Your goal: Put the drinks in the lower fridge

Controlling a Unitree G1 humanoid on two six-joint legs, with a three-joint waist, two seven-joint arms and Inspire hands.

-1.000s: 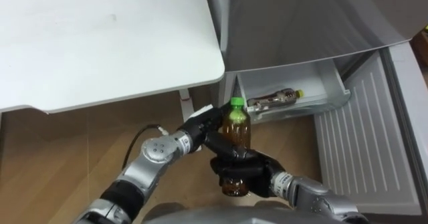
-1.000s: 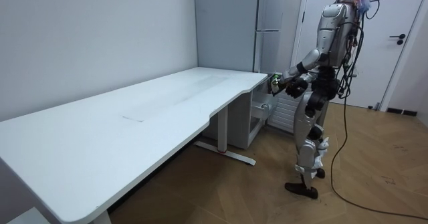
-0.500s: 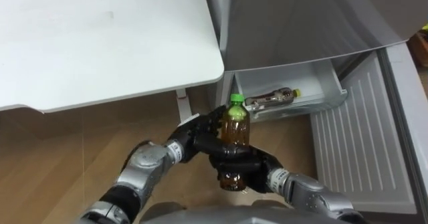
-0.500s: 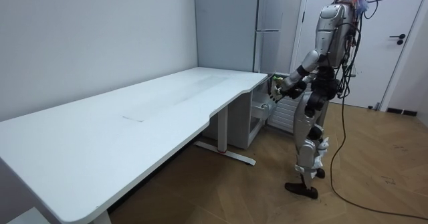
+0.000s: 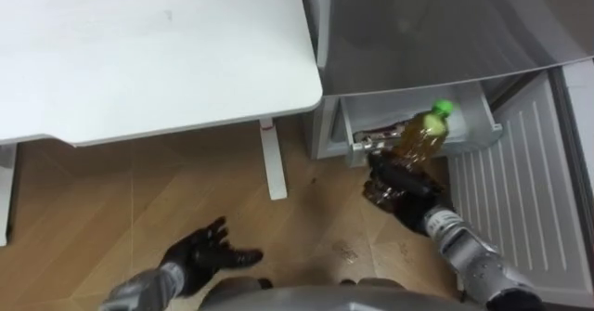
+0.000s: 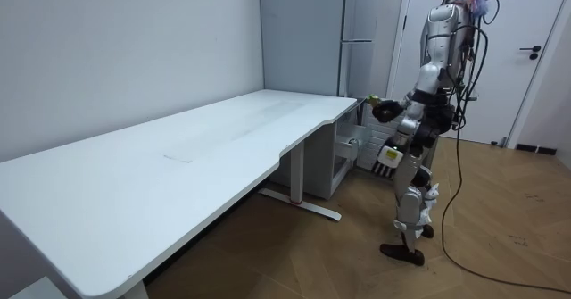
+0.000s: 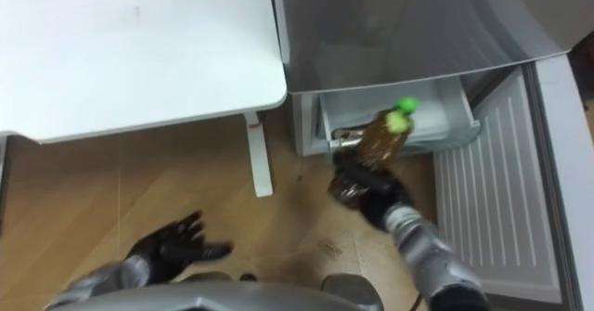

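Now the right hand (image 5: 408,188) is carrying the bottle (image 5: 423,136), its fingers curling round the lower body. The green cap (image 5: 445,108) is tilting up and away from them. The open drawer (image 5: 385,107) of the lower fridge is waiting just beyond the fingertips. A second bottle (image 5: 369,141) is lying inside it, left of the held one. The left hand (image 5: 212,252) is hanging low over the floor, fingers spread, holding nothing. The delivery step looks to be under way. Next, the hand is probably needing to reach further over the rim, lower the bottle beside the lying one, then loosen its hold.
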